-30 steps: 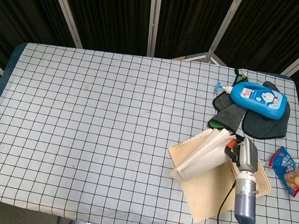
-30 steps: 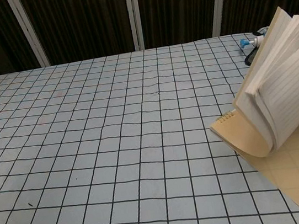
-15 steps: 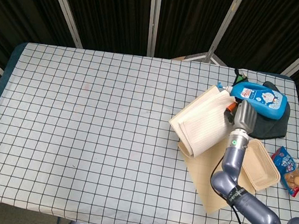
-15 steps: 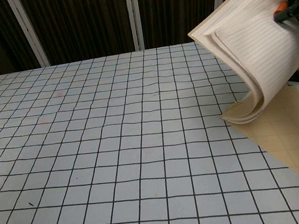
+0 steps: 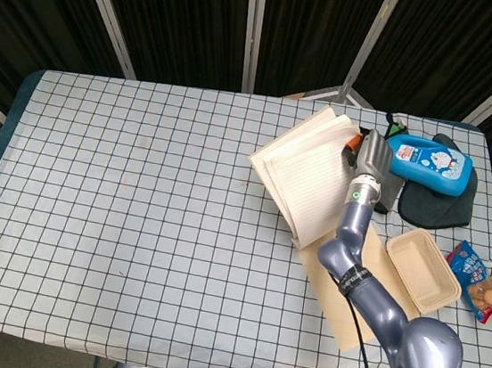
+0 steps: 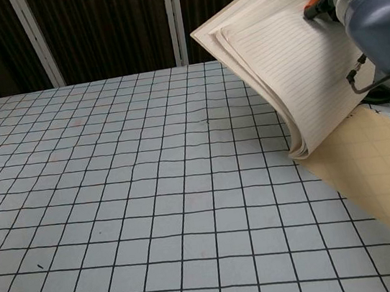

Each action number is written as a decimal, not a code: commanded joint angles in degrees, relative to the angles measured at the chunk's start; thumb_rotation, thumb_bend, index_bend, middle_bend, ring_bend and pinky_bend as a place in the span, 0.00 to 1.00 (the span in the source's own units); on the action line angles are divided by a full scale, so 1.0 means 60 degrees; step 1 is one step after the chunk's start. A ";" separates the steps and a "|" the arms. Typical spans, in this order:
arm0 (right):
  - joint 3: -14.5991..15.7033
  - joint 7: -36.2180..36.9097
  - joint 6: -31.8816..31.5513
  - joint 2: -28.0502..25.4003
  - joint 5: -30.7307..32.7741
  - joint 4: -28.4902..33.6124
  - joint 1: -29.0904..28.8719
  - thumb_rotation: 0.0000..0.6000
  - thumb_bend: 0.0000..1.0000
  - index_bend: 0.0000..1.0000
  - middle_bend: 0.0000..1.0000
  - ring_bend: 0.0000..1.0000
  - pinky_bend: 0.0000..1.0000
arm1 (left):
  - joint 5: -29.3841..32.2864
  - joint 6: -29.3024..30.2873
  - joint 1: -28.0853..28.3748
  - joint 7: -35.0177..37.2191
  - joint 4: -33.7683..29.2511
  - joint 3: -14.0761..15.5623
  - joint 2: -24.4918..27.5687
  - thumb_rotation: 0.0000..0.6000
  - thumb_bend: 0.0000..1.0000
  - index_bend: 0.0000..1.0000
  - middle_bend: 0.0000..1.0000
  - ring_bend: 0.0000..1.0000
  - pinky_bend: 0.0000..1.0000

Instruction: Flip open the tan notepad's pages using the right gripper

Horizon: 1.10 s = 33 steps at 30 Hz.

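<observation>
Right robot hand [image 5: 371, 154] pinches the far edge of the tan spiral notepad's lifted lined pages [image 5: 304, 182]. The sheaf fans up and leftward from the tan cover [image 6: 380, 171], flat on the checked counter [image 5: 134, 215]. Orange fingertip visible against paper. Left robot hand open at the head view's left edge.

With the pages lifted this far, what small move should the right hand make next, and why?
Probably carry on sweeping left and down. The right hand holds the lifted pages curled up over the spine edge, while the tan notepad base lies flat on the table. The sheets are past upright in the chest view, so lowering them leftward should lay them open.
</observation>
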<state>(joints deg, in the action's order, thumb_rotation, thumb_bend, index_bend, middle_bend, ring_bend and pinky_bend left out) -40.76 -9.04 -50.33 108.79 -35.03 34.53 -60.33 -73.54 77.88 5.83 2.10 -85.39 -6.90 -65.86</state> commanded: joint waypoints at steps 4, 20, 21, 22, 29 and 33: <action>-0.0018 0.0725 0.0927 0.0476 -0.0177 -0.0875 -0.0453 1.00 0.76 0.67 0.66 0.58 0.62 | 0.0021 0.0018 -0.0004 0.0024 -0.0027 -0.0012 0.0024 1.00 0.03 0.00 0.00 0.00 0.00; 0.0162 0.2268 0.3399 0.1381 -0.0952 -0.4066 -0.1736 1.00 0.63 0.53 0.50 0.41 0.44 | 0.0132 -0.0220 0.0076 0.0013 0.0098 0.0036 -0.0044 1.00 0.03 0.00 0.00 0.00 0.00; 0.0213 0.2356 0.3728 0.1357 -0.1015 -0.4069 -0.1695 1.00 0.55 0.41 0.38 0.28 0.32 | 0.0155 -0.0260 0.0089 0.0008 0.0122 0.0039 -0.0058 1.00 0.03 0.00 0.00 0.00 0.00; 0.0264 0.2437 0.3937 0.1338 -0.1088 -0.4098 -0.1671 1.00 0.45 0.28 0.24 0.14 0.18 | 0.0175 -0.0289 0.0100 0.0002 0.0140 0.0037 -0.0069 1.00 0.03 0.00 0.00 0.00 0.00; 0.0401 0.3087 0.4195 0.1340 -0.1467 -0.4276 -0.1710 1.00 0.15 0.00 0.00 0.00 0.00 | 0.0217 -0.0381 0.0157 -0.0103 0.0174 0.0054 -0.0133 1.00 0.03 0.00 0.00 0.00 0.00; 0.0463 0.3314 0.4086 0.1293 -0.1635 -0.4233 -0.1701 1.00 0.13 0.00 0.00 0.00 0.00 | 0.0218 -0.0370 0.0161 -0.0110 0.0164 0.0049 -0.0135 1.00 0.03 0.00 0.00 0.00 0.00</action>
<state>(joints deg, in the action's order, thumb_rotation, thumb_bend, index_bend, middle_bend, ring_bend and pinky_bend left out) -38.11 10.63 -25.62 116.65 -44.63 9.06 -70.56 -72.23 75.66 6.80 1.44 -84.40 -6.61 -66.67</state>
